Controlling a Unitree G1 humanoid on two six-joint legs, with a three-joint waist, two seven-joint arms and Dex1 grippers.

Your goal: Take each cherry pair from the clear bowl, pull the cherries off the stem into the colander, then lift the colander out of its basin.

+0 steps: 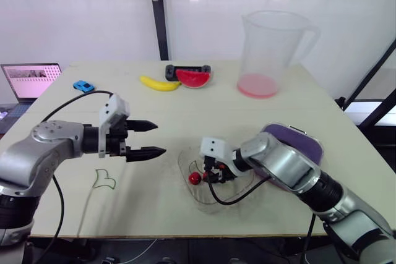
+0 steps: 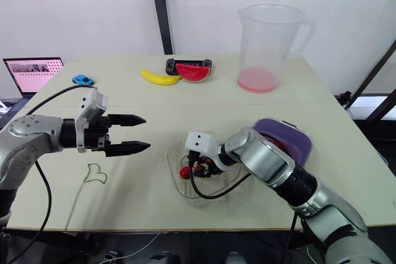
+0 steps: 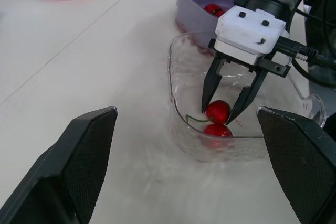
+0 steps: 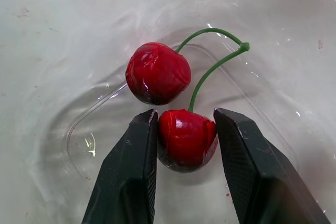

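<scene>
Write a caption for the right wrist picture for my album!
Right gripper pinches one cherry of the cherry pair in the clear bowl.

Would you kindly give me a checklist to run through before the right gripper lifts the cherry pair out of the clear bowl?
1. Right gripper on the cherry pair: ok, its fingers touch both sides of one cherry.
2. Grip firm enough to lift: cannot tell.
3. Stem joined to both cherries: ok.
4. Left gripper open, ready to take the other cherry: ok, it hovers apart from the clear bowl.
5. Purple colander ready to receive: ok, it stands right beside the bowl, with cherries already inside.
</scene>
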